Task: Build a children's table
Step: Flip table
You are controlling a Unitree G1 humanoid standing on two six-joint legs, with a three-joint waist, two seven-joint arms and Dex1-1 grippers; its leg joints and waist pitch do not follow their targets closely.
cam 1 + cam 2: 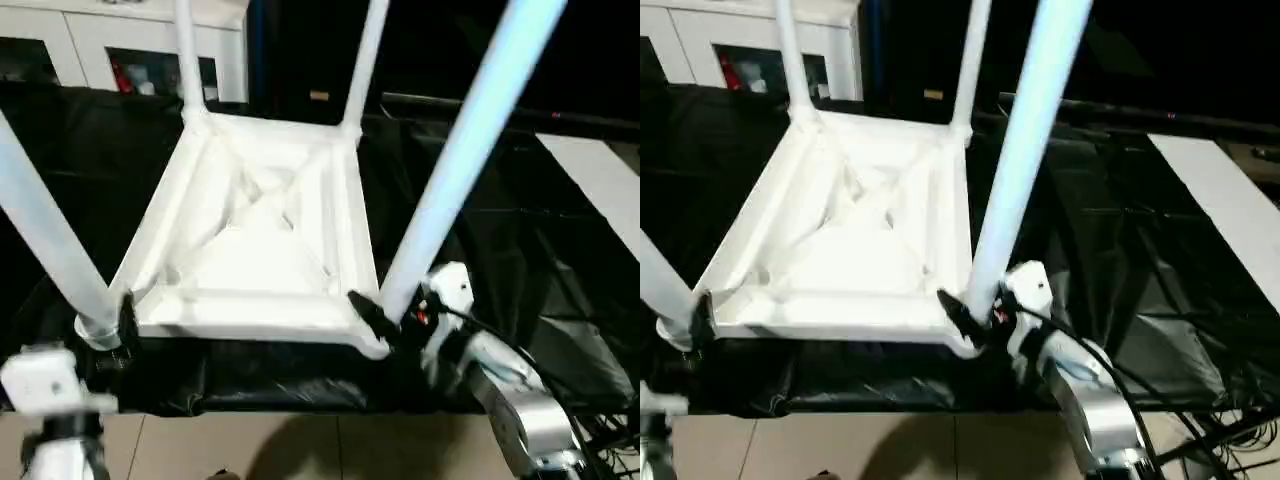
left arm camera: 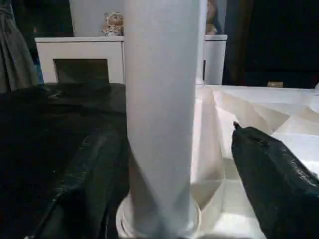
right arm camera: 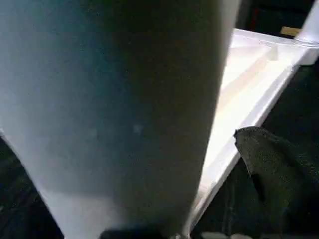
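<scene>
The white tabletop (image 1: pixel 255 250) lies upside down on a black-covered surface, ribbed underside up. Four white legs stand in its corner sockets. The far-left leg (image 1: pixel 187 50) and far-right leg (image 1: pixel 365 55) rise at the back. My left gripper (image 1: pixel 108 325) is at the base of the near-left leg (image 1: pixel 45 235), open around it, with a gap between the leg (image 2: pixel 159 109) and one black finger (image 2: pixel 274 174). My right gripper (image 1: pixel 388 318) is open around the base of the near-right leg (image 1: pixel 465 150), a black finger (image 1: pixel 366 312) lying against the tabletop corner.
A white cabinet (image 1: pixel 110 35) with glass doors stands behind at the left. Black sheeting (image 1: pixel 480 290) covers the surface around the tabletop. A pale board (image 1: pixel 600 180) lies at the right. Cables (image 1: pixel 1230 420) trail at the lower right, and tiled floor (image 1: pixel 300 450) is in front.
</scene>
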